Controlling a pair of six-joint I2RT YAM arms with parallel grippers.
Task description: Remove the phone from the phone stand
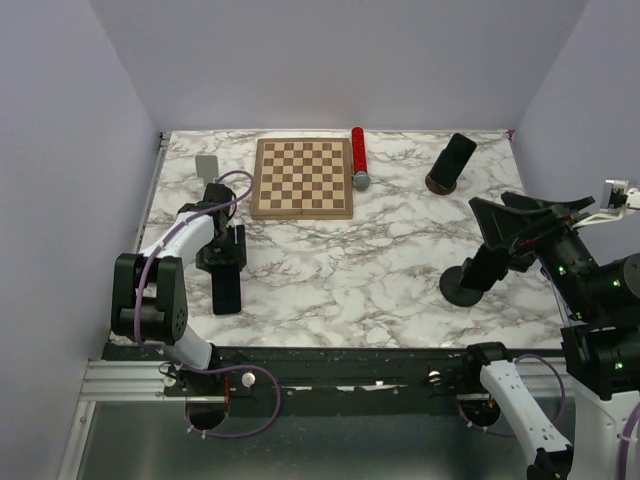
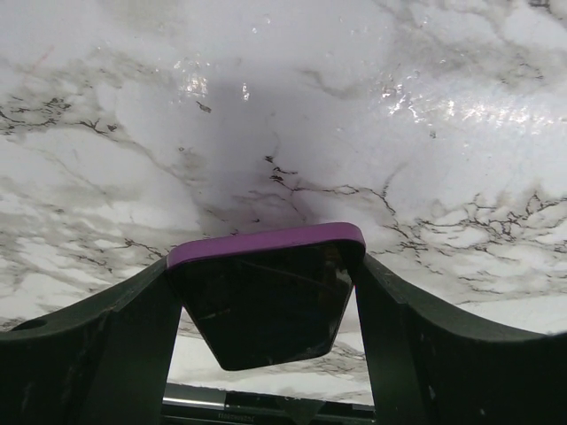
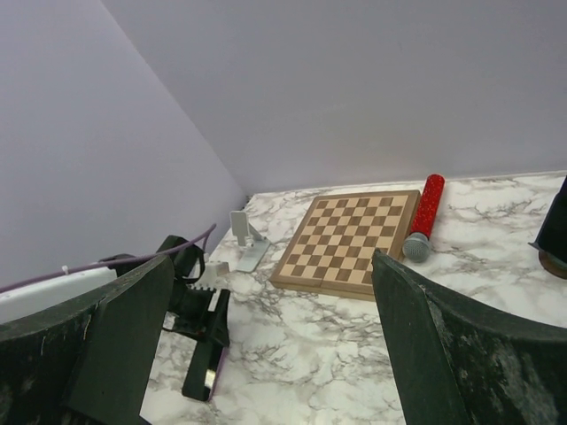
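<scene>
Phone point(image 2: 266, 310) lies flat near the worktop's point(image 1: 380, 260) left edge, apart from the phone stand point(image 1: 207, 165).
Left gripper point(image 2: 266, 266) pinches its sides, covering its far end from above; right gripper point(image 3: 272, 261) gapes wide, holding nothing.

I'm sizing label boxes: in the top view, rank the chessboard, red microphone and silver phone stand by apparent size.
Largest: chessboard.
Then red microphone and silver phone stand: similar area, unranked; microphone longer.
</scene>
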